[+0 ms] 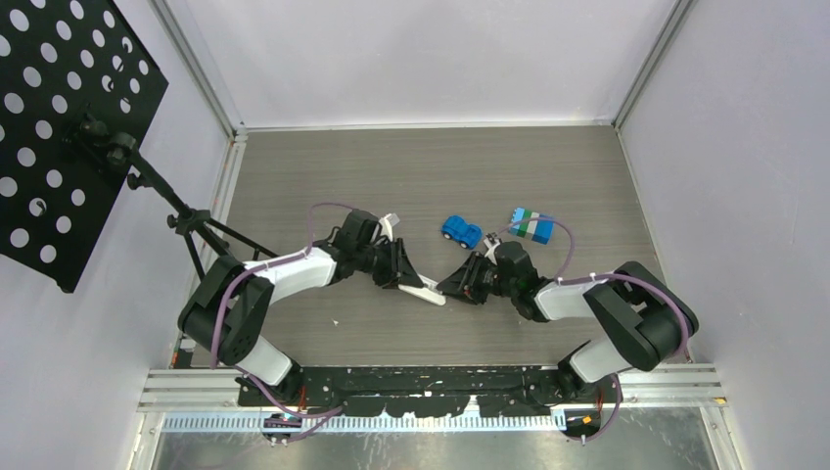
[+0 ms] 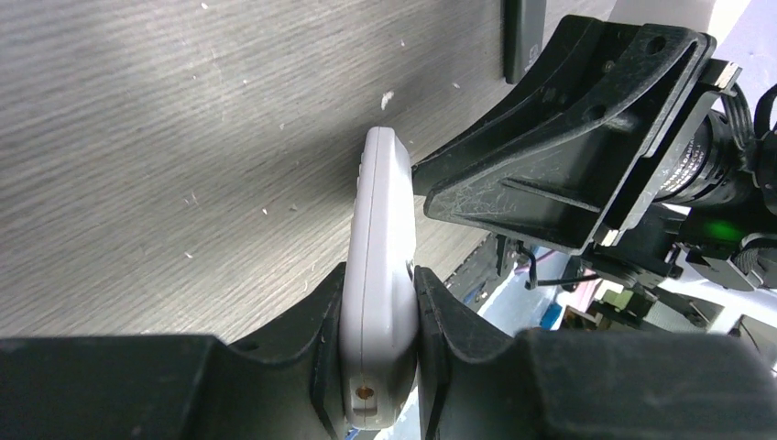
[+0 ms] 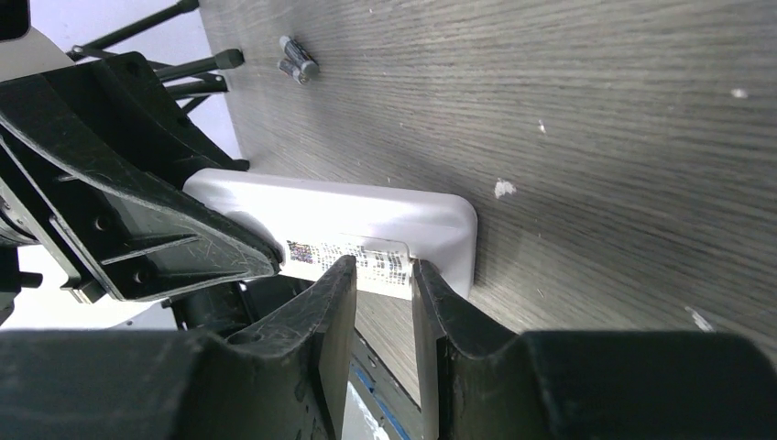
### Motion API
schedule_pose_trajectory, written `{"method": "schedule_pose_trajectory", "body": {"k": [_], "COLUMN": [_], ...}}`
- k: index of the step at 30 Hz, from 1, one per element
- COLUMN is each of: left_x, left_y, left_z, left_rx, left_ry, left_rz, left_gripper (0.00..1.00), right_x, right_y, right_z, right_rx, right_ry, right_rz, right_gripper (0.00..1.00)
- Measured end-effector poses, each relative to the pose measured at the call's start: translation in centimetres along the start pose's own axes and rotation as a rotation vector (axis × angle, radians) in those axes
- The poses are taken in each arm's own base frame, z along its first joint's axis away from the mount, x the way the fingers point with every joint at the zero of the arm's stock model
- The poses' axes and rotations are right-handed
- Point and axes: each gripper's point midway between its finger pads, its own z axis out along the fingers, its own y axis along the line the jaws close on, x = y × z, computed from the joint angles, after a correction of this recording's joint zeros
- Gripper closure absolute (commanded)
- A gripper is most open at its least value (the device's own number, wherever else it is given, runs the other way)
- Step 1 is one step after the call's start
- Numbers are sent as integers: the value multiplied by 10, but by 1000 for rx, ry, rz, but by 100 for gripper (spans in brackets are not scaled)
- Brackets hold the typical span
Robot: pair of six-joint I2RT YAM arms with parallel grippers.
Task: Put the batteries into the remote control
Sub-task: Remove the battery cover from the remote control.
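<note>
My left gripper [image 2: 377,280] is shut on one end of the white remote [image 2: 380,211] and holds it on edge, low over the table; both also show in the top view, the left gripper [image 1: 409,278] and the remote [image 1: 428,292]. My right gripper [image 3: 377,268] faces the remote's [image 3: 366,220] other end, its jaws a narrow gap apart with nothing between them, tips at the labelled side. It meets the remote mid-table in the top view [image 1: 454,286]. Small dark-grey batteries [image 3: 297,57] lie together on the table beyond the remote.
A blue toy car [image 1: 460,232] and a stack of green, blue and grey blocks [image 1: 530,225] sit behind the right gripper. A small white plastic piece [image 1: 391,223] is part of the left gripper. A black tripod [image 1: 186,220] stands at the table's left edge.
</note>
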Motion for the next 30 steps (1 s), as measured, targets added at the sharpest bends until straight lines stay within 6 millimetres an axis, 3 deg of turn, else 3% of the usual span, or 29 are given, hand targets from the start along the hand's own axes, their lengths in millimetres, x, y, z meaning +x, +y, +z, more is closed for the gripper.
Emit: {"method": "schedule_pose_trajectory", "body": {"k": [13,26,30], "left_x": [-12,-15,-15], "left_y": [-3,-3,-5], "left_z": [2,0,0], "left_rx": [-111,-164,-182], "left_ry": [-49,-64,-71], "left_rz": [79,86,109], "left_gripper": [100,100,100], "right_x": [-5,-12,-26], "right_y": [1,11,14], "right_z": [1,-22,-29], "right_rx": [-39,-12,51], "right_ry": [-51,-124,-184], "right_rz": [-2,-75,-94], "right_gripper": [72,72,70]}}
